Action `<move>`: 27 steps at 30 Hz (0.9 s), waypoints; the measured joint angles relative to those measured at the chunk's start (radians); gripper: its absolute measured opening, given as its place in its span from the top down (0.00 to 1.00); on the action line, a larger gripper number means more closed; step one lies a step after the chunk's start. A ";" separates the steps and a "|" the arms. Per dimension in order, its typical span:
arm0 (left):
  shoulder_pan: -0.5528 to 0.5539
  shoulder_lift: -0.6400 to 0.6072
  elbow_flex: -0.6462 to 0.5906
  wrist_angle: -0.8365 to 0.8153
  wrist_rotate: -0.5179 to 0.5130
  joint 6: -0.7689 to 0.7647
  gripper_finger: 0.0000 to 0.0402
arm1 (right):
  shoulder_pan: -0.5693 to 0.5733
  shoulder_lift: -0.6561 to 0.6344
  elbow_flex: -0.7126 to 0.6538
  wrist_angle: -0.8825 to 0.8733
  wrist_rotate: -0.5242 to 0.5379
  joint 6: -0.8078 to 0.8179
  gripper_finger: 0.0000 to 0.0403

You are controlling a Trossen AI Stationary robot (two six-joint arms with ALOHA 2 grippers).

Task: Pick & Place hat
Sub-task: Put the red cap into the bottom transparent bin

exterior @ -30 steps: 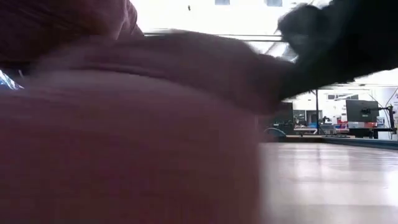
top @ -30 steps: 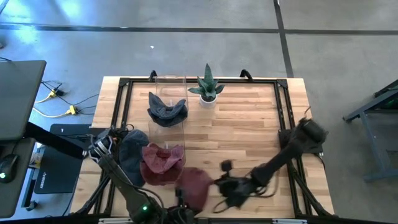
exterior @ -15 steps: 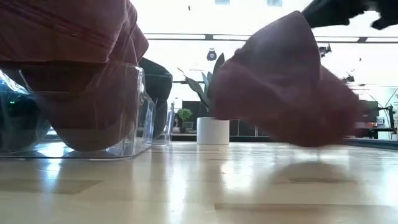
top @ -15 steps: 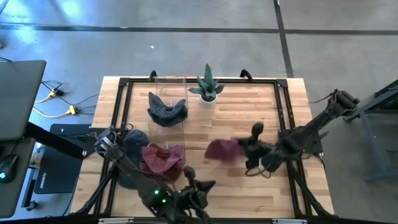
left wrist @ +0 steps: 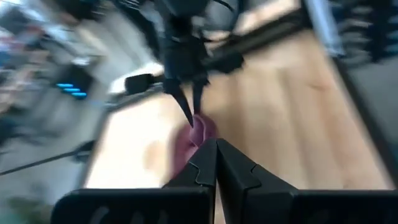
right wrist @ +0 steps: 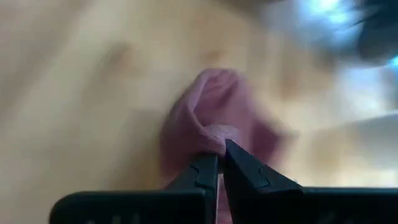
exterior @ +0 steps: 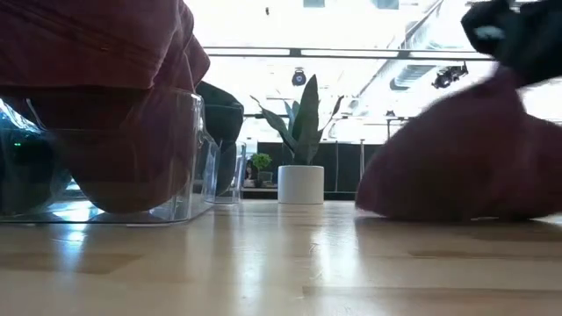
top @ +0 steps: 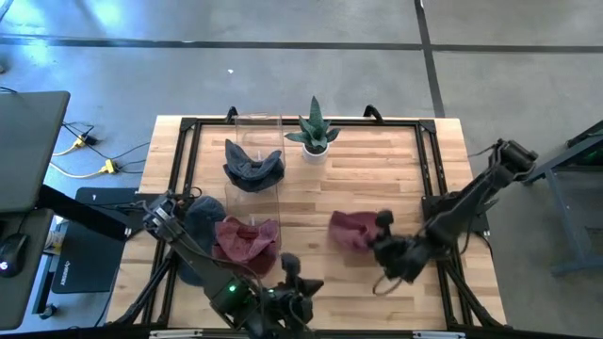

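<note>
One soft maroon fabric hat [top: 352, 231] is resting on the wooden table [top: 377, 169], right of centre, about midway between the front and back edges; right gripper [top: 384, 241] is pinching its edge. Left gripper [top: 294, 282] is waiting, fingers together, at the front edge. Placing step; next, releasing.

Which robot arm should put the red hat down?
The right one. The right gripper is already shut on the maroon hat, low over the table. The left gripper is shut, empty, at the near edge.
</note>
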 joint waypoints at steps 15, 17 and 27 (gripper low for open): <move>0.105 0.076 0.000 -0.012 0.359 0.074 1.00 | 0.104 0.114 0.087 -0.277 -0.293 0.411 0.54; 0.125 0.083 -0.003 -0.009 0.394 0.072 1.00 | 0.105 0.114 0.122 -0.274 -0.318 0.423 0.48; 0.178 0.096 -0.002 -0.098 0.559 0.010 1.00 | 0.005 0.116 0.144 -0.279 -0.149 0.649 0.48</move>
